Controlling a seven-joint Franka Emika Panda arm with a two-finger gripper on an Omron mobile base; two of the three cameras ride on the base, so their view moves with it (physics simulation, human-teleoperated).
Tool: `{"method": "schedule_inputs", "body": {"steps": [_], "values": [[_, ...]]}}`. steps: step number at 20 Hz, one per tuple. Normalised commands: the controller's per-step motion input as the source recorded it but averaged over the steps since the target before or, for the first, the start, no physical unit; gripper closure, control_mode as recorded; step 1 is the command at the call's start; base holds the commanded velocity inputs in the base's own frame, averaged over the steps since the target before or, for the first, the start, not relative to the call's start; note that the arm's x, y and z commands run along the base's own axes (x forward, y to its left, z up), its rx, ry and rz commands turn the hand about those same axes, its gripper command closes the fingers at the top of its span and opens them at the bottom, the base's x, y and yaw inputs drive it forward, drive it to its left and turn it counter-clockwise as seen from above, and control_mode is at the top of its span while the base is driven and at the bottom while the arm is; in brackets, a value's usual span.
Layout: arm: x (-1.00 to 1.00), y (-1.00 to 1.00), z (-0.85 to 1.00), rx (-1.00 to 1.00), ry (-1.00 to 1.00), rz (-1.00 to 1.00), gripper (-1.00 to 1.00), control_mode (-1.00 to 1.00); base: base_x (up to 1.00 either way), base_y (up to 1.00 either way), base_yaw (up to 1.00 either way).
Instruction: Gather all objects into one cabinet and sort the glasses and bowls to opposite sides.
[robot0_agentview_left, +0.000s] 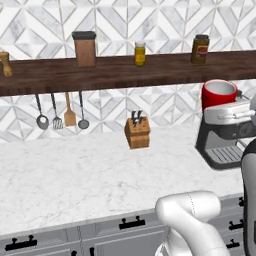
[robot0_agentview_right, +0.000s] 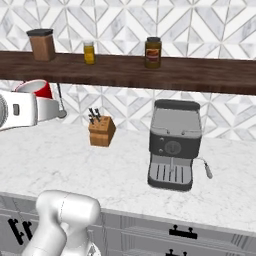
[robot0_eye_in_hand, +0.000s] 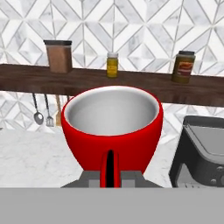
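The fingers (robot0_eye_in_hand: 111, 173) pinch tight on the red cup (robot0_eye_in_hand: 112, 127), carried above the surface (robot0_agentview_left: 75, 175); that narrow grip could let it slip during travel.

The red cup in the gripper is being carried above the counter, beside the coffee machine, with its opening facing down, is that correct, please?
Not quite: the red cup is upright, its white inside facing up, as the hand view shows. The rest holds: the gripper is shut on it, above the counter and beside the coffee machine.
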Motion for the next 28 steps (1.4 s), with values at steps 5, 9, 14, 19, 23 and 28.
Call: {"method": "schedule_inputs", "body": {"steps": [5,9,14,19,23,28], "values": [[0.00,0.00,0.00,0.00,0.00,0.00,1.00,1.00,-1.00,0.02,0.03],[0.00,0.00,0.00,0.00,0.00,0.00,1.00,1.00,-1.00,0.25,0.06],[0.00,0.00,0.00,0.00,0.00,0.00,1.00,1.00,-1.00,0.73,0.05],[0.00,0.00,0.00,0.00,0.00,0.00,1.00,1.00,-0.79,0.98,0.13],[0.00,0.00,0.00,0.00,0.00,0.00,1.00,1.00,-0.44,1.00,0.16],[0.00,0.00,0.00,0.00,0.00,0.00,1.00,1.00,-0.42,1.00,0.11]]}}
